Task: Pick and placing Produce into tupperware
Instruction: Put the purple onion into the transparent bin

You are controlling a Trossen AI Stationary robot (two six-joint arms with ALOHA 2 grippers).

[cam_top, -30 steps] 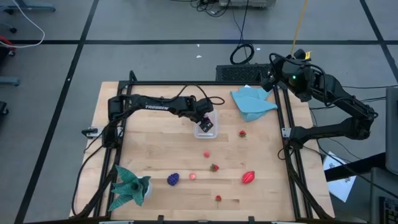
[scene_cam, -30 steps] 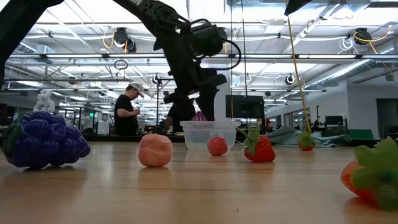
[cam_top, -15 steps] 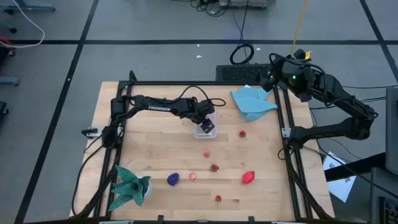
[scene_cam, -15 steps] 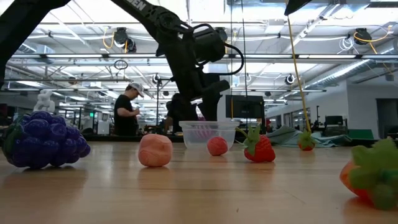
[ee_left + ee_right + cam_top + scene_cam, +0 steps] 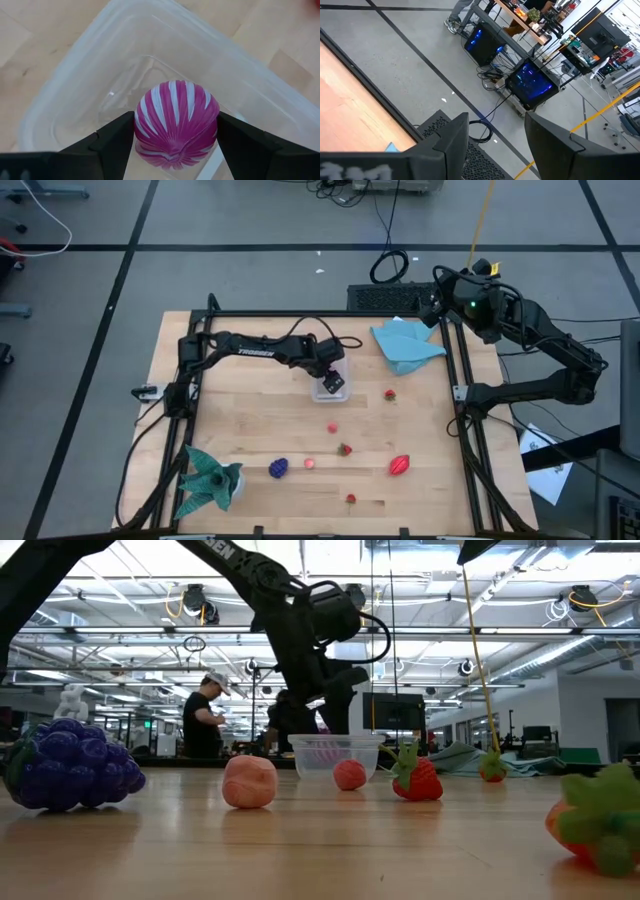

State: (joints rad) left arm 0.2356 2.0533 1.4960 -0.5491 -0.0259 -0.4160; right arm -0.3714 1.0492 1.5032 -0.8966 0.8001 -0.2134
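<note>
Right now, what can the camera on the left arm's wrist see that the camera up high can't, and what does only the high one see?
Only the left wrist view shows the pink-and-white striped fruit held between the left gripper fingers, down inside the tupperware.

Only the high view shows the other fruits lying on the table, like the oval red one and the purple one, plus the light blue cloth, the teal-green plant and the right gripper at the far edge.

Both show the tupperware and the wooden table.

The right tool (image 5: 495, 137) shows 2 dark fingers (image 5: 452, 135) spread apart, holding nothing. Beside them lies the counter (image 5: 342, 95) edge. Beyond the fingers sit a black cable coil (image 5: 480, 131) on the grey floor (image 5: 395, 40) and blue-lit computers (image 5: 532, 85).
</note>
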